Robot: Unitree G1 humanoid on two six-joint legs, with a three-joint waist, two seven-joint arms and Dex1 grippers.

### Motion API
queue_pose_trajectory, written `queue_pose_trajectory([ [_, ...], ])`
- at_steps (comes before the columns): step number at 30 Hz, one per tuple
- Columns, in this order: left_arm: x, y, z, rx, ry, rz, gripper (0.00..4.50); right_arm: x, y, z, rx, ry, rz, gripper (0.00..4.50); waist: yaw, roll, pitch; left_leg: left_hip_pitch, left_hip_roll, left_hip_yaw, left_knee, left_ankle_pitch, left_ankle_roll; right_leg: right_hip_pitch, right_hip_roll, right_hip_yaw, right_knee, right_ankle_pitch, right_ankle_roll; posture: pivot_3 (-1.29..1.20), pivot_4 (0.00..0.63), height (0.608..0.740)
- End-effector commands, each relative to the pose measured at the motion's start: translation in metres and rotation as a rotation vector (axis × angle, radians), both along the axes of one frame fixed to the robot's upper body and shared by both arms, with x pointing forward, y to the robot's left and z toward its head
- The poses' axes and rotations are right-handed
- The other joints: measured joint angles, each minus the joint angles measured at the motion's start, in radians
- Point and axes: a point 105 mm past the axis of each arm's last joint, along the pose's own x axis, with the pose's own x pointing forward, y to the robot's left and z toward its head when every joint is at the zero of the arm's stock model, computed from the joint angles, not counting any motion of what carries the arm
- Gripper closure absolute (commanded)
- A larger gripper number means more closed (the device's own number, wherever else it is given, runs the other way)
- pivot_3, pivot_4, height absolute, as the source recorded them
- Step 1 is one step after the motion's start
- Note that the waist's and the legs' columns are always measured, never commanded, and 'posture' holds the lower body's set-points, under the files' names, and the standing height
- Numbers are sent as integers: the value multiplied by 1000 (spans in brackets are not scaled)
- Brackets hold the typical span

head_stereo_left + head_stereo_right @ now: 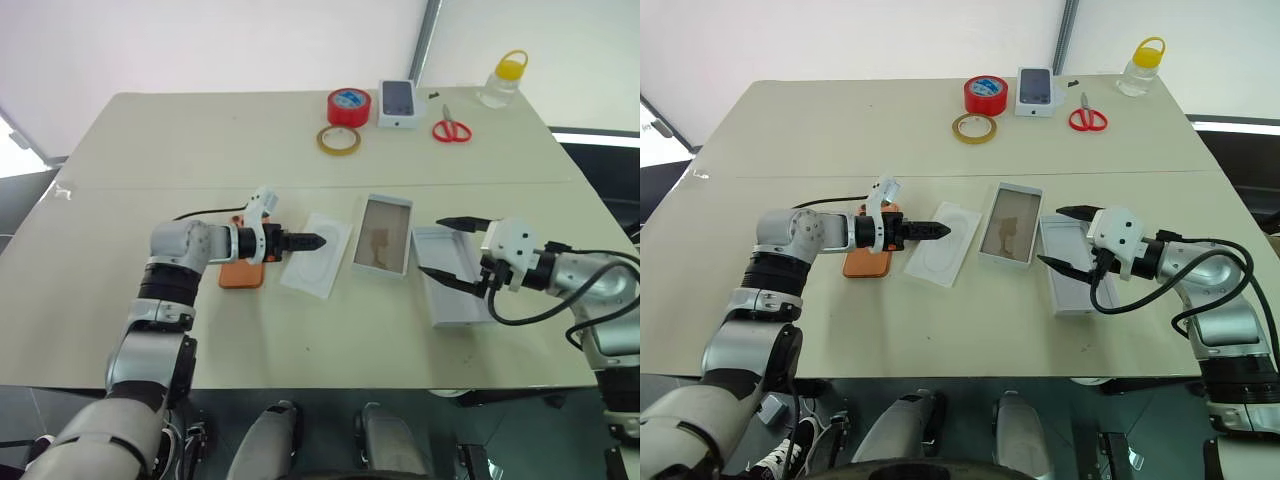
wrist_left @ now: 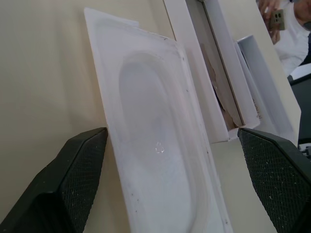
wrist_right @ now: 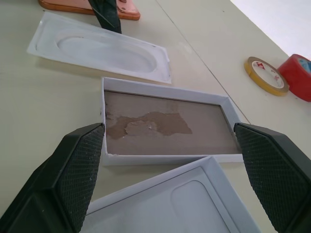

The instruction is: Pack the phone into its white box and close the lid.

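Left gripper (image 1: 318,240), fingers apart and holding nothing, hovers over the white insert sheet (image 1: 318,255) at centre frame. Just behind it, to the left, the orange phone (image 1: 243,272) lies flat on the table (image 1: 150,140), partly hidden by the wrist. Right of the sheet sits the white box (image 1: 383,235), brown inside; further right lies the lid (image 1: 450,290), hollow side up, with the right gripper (image 1: 440,246) spread wide above it.
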Motion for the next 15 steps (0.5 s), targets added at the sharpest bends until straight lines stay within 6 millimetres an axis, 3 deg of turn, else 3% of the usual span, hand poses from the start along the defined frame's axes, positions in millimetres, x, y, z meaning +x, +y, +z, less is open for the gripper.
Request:
queue_pose_trajectory([
  [1, -4, 6, -18, 9, 65, 22, 1833, -3, -2, 16, -13, -67, -4, 0, 0, 0, 0, 0, 0, 0, 0, 0, 0, 0, 0, 0, 0, 0, 0, 0, 150, 740],
  [6, 0, 18, -19, 37, 53, 63, 4380, -4, 0, 18, -11, -74, -3, 0, 0, 0, 0, 0, 0, 0, 0, 0, 0, 0, 0, 0, 0, 0, 0, 0, 150, 740],
  [11, -1, 24, -17, 17, 60, 74, 4448, -3, 9, 20, 7, -74, 19, 0, -4, 0, 0, 1, 0, 0, 0, 0, 0, 0, 0, 0, 1, 0, 0, 0, 150, 740],
  [15, 7, 29, 1, -81, 66, 142, 4448, -5, 30, 9, 32, -28, 85, 0, -7, 0, 0, 1, 1, 0, 0, 0, 0, 0, 1, 0, 1, 0, 0, 0, 150, 740],
])
